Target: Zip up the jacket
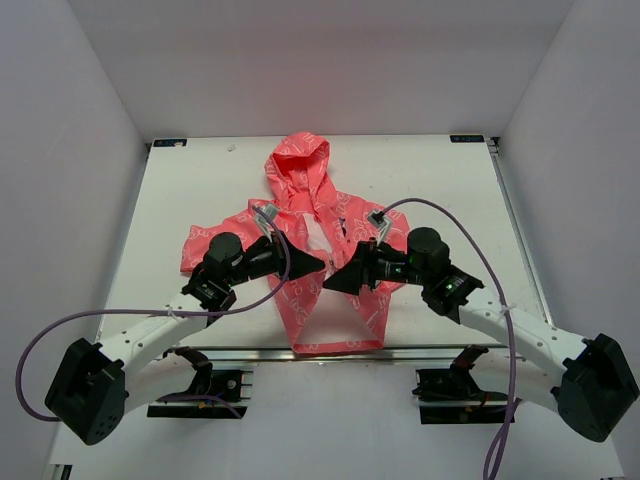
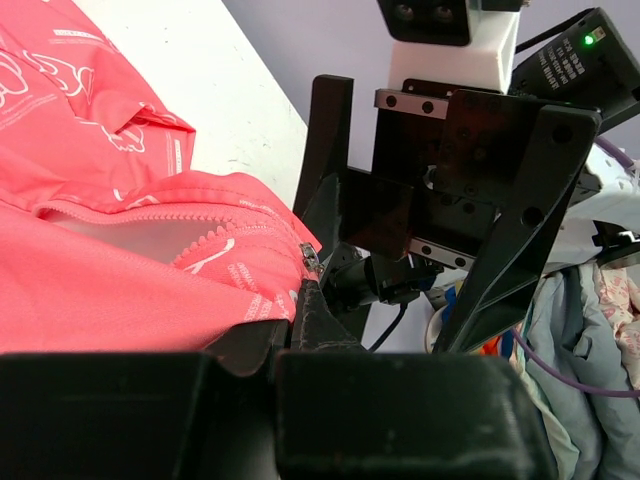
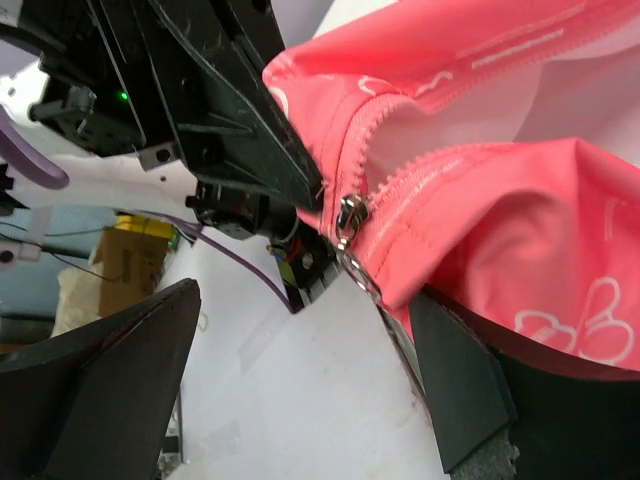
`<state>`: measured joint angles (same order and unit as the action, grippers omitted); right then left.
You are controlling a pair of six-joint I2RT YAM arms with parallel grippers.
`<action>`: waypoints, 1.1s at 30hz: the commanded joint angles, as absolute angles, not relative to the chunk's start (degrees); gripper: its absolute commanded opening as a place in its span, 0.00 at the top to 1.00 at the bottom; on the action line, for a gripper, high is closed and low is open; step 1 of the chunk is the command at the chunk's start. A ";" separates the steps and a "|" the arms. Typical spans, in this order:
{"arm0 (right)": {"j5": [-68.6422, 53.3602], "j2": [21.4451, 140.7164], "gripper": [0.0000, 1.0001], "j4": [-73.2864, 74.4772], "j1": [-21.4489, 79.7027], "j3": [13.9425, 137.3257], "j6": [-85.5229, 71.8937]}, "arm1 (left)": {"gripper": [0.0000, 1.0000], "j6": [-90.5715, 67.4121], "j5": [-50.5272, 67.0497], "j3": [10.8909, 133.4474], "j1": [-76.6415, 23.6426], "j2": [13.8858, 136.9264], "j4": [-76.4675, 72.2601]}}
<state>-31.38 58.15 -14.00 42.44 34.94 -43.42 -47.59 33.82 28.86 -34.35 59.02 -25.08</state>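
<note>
The coral-pink jacket (image 1: 312,225) lies on the table, hood at the far end, front open, hem at the front rail. My left gripper (image 1: 316,263) is shut on the jacket's front edge; in the left wrist view (image 2: 286,322) the fabric (image 2: 120,290) is pinched just below the zipper slider (image 2: 310,259). My right gripper (image 1: 336,280) is open and faces the left one. In the right wrist view (image 3: 300,300) its fingers (image 3: 110,380) stand wide apart. The metal slider (image 3: 347,213) and its hanging pull tab (image 3: 361,274) sit just inside the right finger (image 3: 462,380), untouched.
The white table (image 1: 190,200) is walled on three sides. Its metal front rail (image 1: 250,353) runs under the hem. Purple cables (image 1: 470,230) loop over both arms. The two grippers nearly touch over the jacket's front.
</note>
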 commanded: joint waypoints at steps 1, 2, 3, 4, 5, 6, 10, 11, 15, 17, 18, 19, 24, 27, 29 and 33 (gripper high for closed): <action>-29.71 58.97 0.11 -24.23 43.24 33.84 -47.10 | 1.00 -47.55 32.96 28.83 -34.63 57.13 -25.32; -29.62 59.32 0.11 -24.95 43.59 33.75 -47.63 | 1.00 -47.55 32.79 28.83 -34.63 57.13 -25.23; -29.71 59.50 0.11 -25.31 43.68 33.92 -47.90 | 1.00 -47.55 32.52 28.74 -34.63 57.04 -25.14; -29.71 59.59 0.11 -25.57 43.77 34.01 -48.07 | 1.00 -47.55 32.35 28.83 -34.63 57.13 -25.05; -29.71 59.68 0.11 -26.27 43.94 34.01 -48.16 | 1.00 -47.55 32.17 28.74 -34.63 57.13 -24.96; -30.32 59.85 0.11 -26.37 43.86 34.19 -48.16 | 1.00 -47.64 31.65 28.74 -34.63 57.13 -24.79; -30.06 59.59 0.11 -26.54 44.21 33.49 -49.13 | 1.00 -47.81 31.29 28.57 -34.63 57.13 -25.05; -29.88 59.15 0.11 -27.41 44.21 33.23 -49.30 | 1.00 -47.81 31.20 28.65 -34.63 57.13 -24.87; -29.71 58.54 0.14 -27.33 44.47 32.00 -50.01 | 1.00 -48.25 30.32 28.04 -34.63 56.78 -25.04; -29.44 58.01 0.16 -27.60 44.47 31.47 -50.62 | 1.00 -48.60 30.06 27.86 -34.63 56.78 -25.22; -29.01 57.83 0.16 -27.60 44.56 31.20 -50.80 | 1.00 -48.69 30.06 27.77 -34.63 56.69 -25.49; -28.83 57.57 0.16 -26.90 44.65 30.94 -50.80 | 1.00 -48.78 29.88 27.77 -34.63 56.78 -25.40; -26.90 56.34 0.17 -27.59 45.00 29.97 -51.06 | 1.00 -49.22 30.67 27.16 -34.63 56.95 -26.89; -26.46 56.69 0.16 -30.58 45.53 29.44 -51.50 | 1.00 -49.57 30.85 26.81 -34.63 56.87 -27.16; -26.37 57.47 0.16 -32.16 45.70 29.44 -51.77 | 1.00 -49.48 31.20 26.81 -34.63 56.60 -27.33; -25.50 57.22 0.17 -32.52 46.14 29.71 -51.59 | 1.00 -48.78 30.41 27.16 -34.63 56.16 -25.58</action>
